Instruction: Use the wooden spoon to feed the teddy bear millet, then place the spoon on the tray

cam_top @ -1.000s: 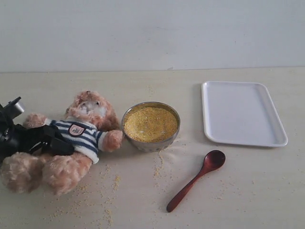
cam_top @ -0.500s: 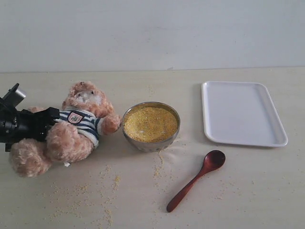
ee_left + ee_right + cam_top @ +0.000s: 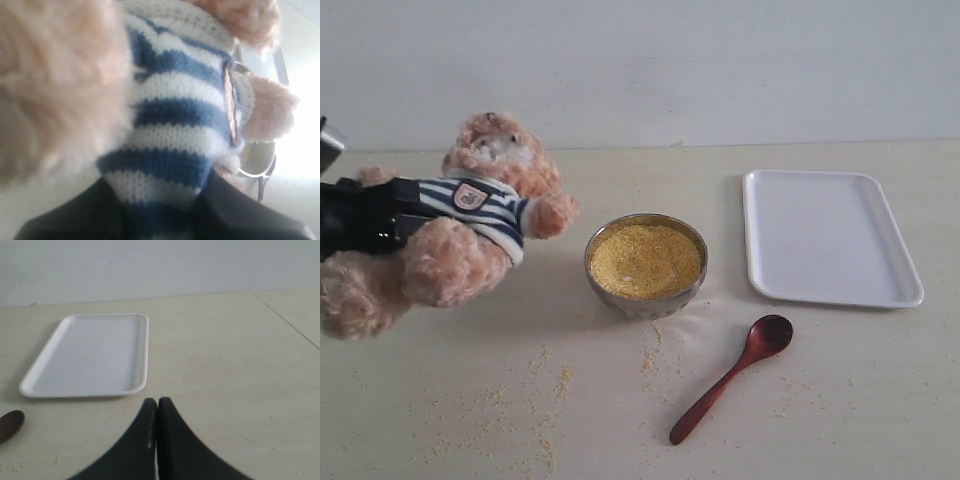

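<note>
Exterior view — teddy bear (image 3: pixel 470 205) in left pincer (image 3: pixel 405 215), head upward; right pincer (image 3: pixel 158 412) closed

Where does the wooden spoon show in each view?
Exterior: wooden spoon lies on the table, in front of the tray, right of centre.
Left wrist: only a dark sliver, beside the bowl; the teddy bear fills most of the view.
Right wrist: only its bowl, at the picture's edge near the tray.
Shared landmark: the tray.
</note>
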Tool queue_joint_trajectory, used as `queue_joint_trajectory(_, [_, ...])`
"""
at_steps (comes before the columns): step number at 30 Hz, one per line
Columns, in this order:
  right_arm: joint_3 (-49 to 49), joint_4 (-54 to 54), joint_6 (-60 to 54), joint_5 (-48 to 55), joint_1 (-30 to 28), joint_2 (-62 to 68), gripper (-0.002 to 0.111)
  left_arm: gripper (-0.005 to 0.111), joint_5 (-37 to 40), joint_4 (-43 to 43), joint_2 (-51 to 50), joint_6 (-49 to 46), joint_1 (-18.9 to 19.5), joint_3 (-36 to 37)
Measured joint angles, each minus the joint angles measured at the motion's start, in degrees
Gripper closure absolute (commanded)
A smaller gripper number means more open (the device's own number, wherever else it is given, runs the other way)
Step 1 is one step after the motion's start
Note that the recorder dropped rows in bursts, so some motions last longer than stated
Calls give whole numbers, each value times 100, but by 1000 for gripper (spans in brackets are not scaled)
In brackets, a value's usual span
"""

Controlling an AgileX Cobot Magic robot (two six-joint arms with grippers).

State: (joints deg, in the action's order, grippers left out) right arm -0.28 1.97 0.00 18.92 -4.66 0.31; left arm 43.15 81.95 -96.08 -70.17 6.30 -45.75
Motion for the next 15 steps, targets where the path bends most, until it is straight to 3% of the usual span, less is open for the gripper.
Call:
queue_joint_trajectory(7, [0, 0, 0, 0, 0, 0, 108, 102, -467, -1601, 1361, 1113, 198, 329])
queue_joint_trajectory(15, [0, 0, 0, 0, 0, 0, 108, 102, -420, -1253, 2930, 1263, 301, 1740])
